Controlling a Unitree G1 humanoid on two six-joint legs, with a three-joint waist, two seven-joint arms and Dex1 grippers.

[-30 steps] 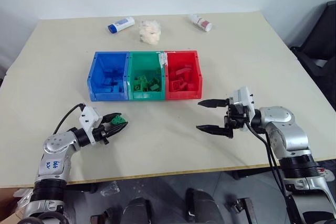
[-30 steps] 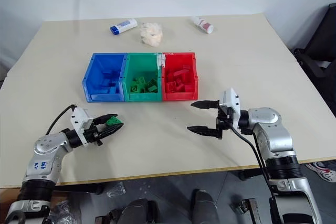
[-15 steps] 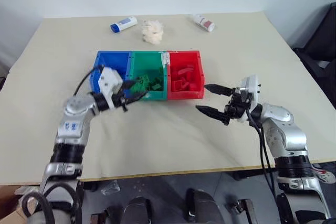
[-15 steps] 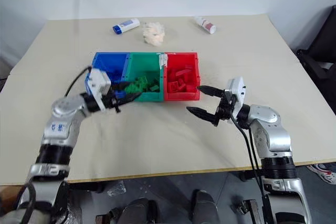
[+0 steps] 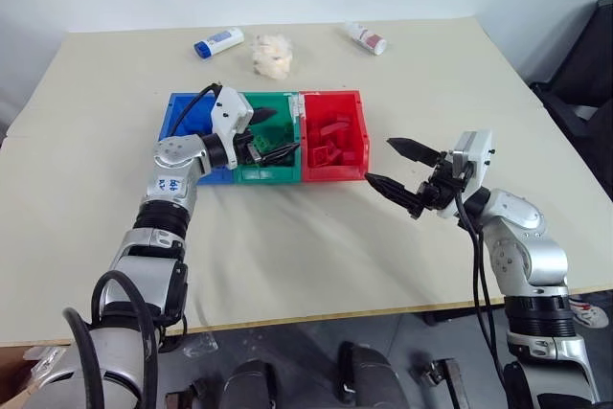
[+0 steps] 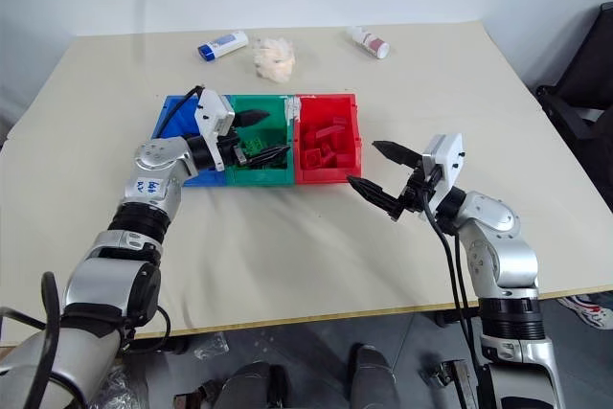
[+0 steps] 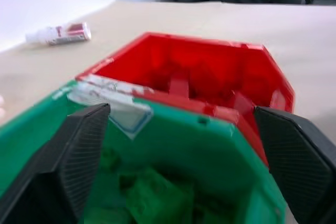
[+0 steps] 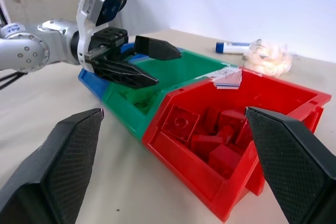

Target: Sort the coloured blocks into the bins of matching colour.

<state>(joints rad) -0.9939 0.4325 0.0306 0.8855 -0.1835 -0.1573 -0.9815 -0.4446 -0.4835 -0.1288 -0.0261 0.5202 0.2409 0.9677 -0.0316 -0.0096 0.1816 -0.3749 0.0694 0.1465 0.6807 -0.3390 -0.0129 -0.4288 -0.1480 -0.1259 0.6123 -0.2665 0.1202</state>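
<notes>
Right now the left gripper (image 5: 269, 133) hangs over the green bin (image 5: 271, 172), and its two black fingers are spread apart with nothing between them. Green blocks (image 6: 257, 151) lie in a little heap at the bottom of that bin, under the fingers. The green bin sits in the middle of the three joined bins on the table (image 5: 316, 246). The blue bin (image 5: 191, 108) is on the robot's left of it, and the arm covers much of it (so I cannot tell what is inside). The red bin (image 5: 356, 146) is on the robot's right of it, and red blocks (image 8: 210, 135) are piled inside.

The right gripper (image 5: 391, 166) is above the table, just beside the red bin's outer corner, and it points toward the bins. Its fingers are wide apart too, and it holds nothing.

At the far side of the table, well apart from the bins, lie a white bottle with a blue cap (image 5: 218, 43), a white fluffy wad (image 5: 272, 53) and a white bottle with a reddish label (image 5: 367, 38). The wad lies between the two bottles.
</notes>
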